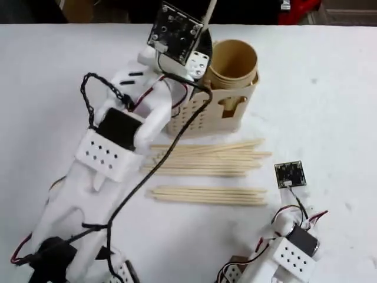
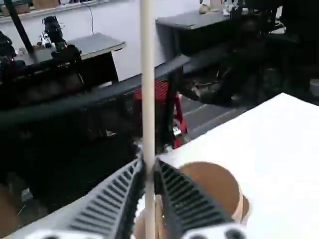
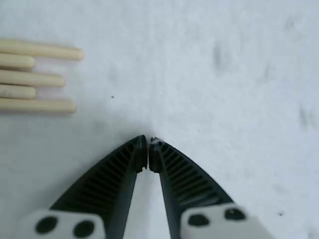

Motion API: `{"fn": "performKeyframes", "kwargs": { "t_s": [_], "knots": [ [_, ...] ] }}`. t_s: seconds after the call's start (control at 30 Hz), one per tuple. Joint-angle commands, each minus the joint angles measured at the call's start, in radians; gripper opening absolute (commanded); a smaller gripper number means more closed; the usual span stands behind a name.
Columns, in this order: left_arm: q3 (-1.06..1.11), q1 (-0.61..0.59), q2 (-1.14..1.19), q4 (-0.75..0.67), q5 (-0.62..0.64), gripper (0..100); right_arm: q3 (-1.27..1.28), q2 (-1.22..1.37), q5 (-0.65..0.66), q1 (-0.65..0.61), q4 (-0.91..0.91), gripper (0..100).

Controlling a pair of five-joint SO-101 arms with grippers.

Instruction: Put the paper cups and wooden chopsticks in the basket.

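Note:
My left gripper point(image 2: 148, 169) is shut on a single wooden chopstick point(image 2: 147, 89), which stands upright between the fingers. In the high view this chopstick point(image 1: 209, 12) rises at the back, above the plastic basket point(image 1: 218, 112). Stacked paper cups point(image 1: 233, 62) sit in the basket's right part, just beyond the left gripper's fingertips. Two bundles of chopsticks lie flat on the table: one point(image 1: 206, 156) in front of the basket, the other point(image 1: 209, 195) nearer the front. My right gripper point(image 3: 148, 145) is shut on nothing, low over the bare table, beside the chopstick ends point(image 3: 35, 77).
The white table point(image 1: 318, 106) has free room to the right of the basket. The left arm's white body point(image 1: 112, 147) and its black cable point(image 1: 147, 177) lie across the table's left half. The right arm's base point(image 1: 291, 250) is at the front right.

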Motion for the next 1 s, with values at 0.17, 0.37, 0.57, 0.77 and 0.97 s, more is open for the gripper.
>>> {"fn": "performKeyframes", "kwargs": {
  "t_s": [0.17,0.37,0.57,0.77,0.97],
  "knots": [
    [-0.034,-0.084,0.041,-0.023,0.014,8,-0.003,-0.005,0.012,0.019,-0.016,2.4],
    [0.005,-0.104,0.039,-0.031,0.014,8,-0.003,-0.005,0.012,0.019,-0.016,2.4],
    [0.029,-0.177,-0.004,0.023,0.012,8,-0.003,-0.005,0.012,0.019,-0.016,2.4],
    [0.107,-0.32,-0.176,0.272,0.006,8,-0.003,-0.005,0.012,0.019,-0.016,2.4],
    [0.284,-0.495,-0.309,0.379,-0.058,9,-0.003,-0.005,0.012,0.019,-0.016,2.4]
  ]
}}
